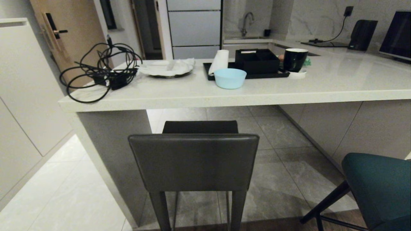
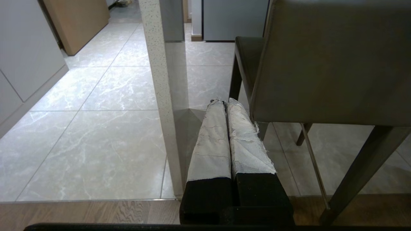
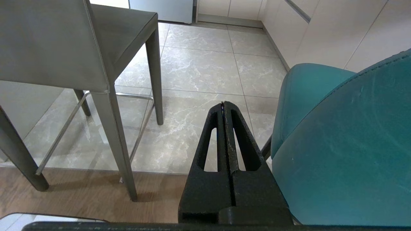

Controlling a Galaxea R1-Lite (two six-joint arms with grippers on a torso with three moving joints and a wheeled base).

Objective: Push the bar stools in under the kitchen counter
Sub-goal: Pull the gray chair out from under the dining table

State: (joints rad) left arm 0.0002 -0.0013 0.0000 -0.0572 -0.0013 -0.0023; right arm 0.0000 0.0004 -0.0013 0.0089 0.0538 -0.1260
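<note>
Neither stool is fully under the worktop (image 1: pixel 244 93) yet, so the job looks to be at its start, with no push begun. Going left to right: the left claw (image 2: pixel 226 102) hangs low, clenched on nothing, its taped fingers (image 2: pixel 213 141) pressed together just beside the worktop's side panel (image 2: pixel 160 96) and close to the grey stool (image 1: pixel 194 160), apart from both. That stool stands squarely in the mouth of the open bay, seat pointing in, its back towards the robot; the panel's edge runs close along its left side, so a straight shove on the backrest seems called for, with little room to drift leftward. Tiled floor lies open beneath the slab ahead of it and to its right. The right claw (image 3: pixel 223 104) is likewise clenched and empty, hanging between the two stools over the tiles. The teal stool (image 1: pixel 382 189) sits farthest right, angled and well back from the worktop edge; it will likely need turning or a longer push, and the lower cabinet (image 1: pixel 369 128) behind the bay limits how far it goes.
</note>
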